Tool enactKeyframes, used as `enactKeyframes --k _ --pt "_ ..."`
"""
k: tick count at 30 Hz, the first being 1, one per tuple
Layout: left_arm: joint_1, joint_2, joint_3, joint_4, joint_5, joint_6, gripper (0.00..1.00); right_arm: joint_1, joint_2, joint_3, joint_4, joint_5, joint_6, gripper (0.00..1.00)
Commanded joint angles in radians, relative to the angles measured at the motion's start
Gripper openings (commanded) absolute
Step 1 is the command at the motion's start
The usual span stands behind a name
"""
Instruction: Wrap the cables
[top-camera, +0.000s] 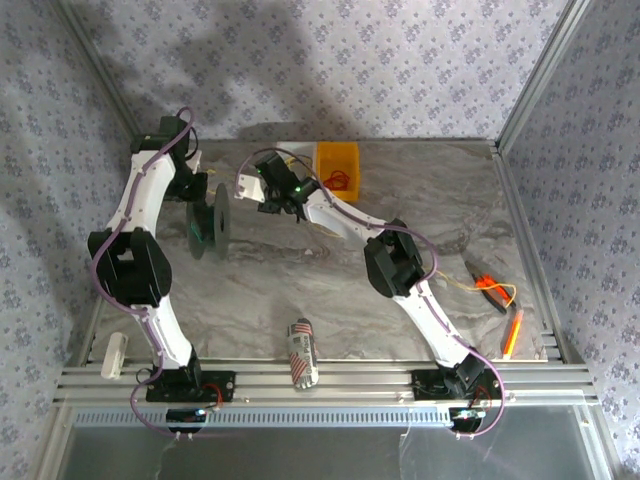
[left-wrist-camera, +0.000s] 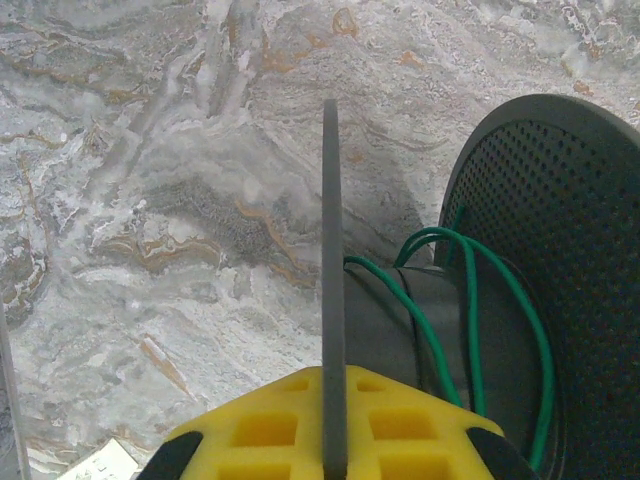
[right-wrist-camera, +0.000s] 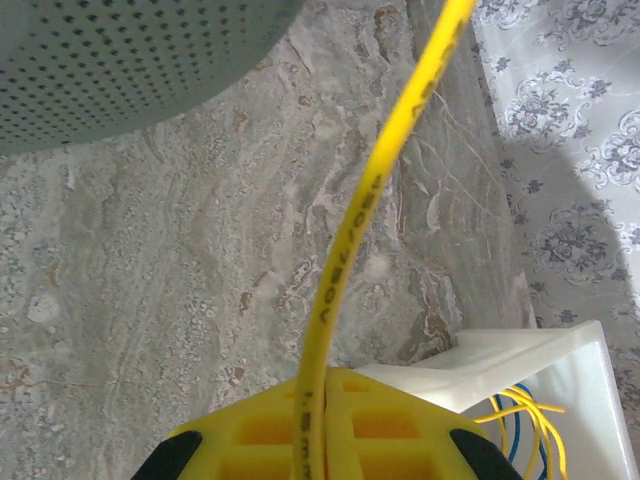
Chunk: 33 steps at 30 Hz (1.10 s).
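Two white arms, the left arm (top-camera: 140, 200) and the right arm (top-camera: 400, 265), are reaching across a grey, marble-veined worktop (top-camera: 420, 210) toward its far left corner. A dark spool (top-camera: 210, 228) is standing on edge there; its round flanges are showing a perforated, dotted face in the wrist views, and a thin green wire (left-wrist-camera: 470, 300) is winding around its smooth hub. A boxy yellow bin (top-camera: 337, 155) is sitting at the far edge, and a striped, cylindrical can (top-camera: 302, 352) is lying on its side by the near edge. A white box (right-wrist-camera: 560, 390) with plain flat walls is resting just beside the right gripper.

The left gripper (left-wrist-camera: 333, 400), with yellow waffle-moulded pads, is clamping tight on the thin rim of one spool flange. The right gripper (right-wrist-camera: 322, 405), with the same pads, is pinching a yellow cable (right-wrist-camera: 350, 250), a glossy round strand with printed lettering that is rising from between the pads and curving away past the spool's flange. The red-orange cable (top-camera: 487, 283) is lying in a small tangle inside the yellow bin, well apart from both grippers.

Counting: two arms, two grippers, one spool, one bin, one can, one white box, several yellow cables, one red-orange cable, one green wire.
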Motion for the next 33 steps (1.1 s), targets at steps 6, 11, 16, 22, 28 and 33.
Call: enactKeyframes --k 6,11,16,22,28,33 --pt "0.015 0.007 0.042 0.011 0.022 -0.032 0.09 0.01 0.039 0.036 -0.042 0.03 0.033 0.0" --pt "0.023 0.011 0.049 0.017 0.026 -0.048 0.12 0.011 0.049 0.033 -0.053 0.041 0.033 0.0" --pt "0.028 0.021 0.068 0.014 0.029 -0.051 0.12 0.014 0.05 0.023 -0.051 0.049 0.036 0.0" --pt "0.031 0.025 0.077 0.017 0.031 -0.057 0.18 0.015 0.054 0.024 -0.051 0.052 0.034 0.0" --pt "0.032 0.027 0.085 0.021 0.031 -0.06 0.25 0.016 0.058 0.028 -0.05 0.054 0.032 0.0" --pt "0.04 0.021 0.107 0.015 0.023 -0.065 0.28 0.016 0.059 0.029 -0.051 0.052 0.032 0.0"
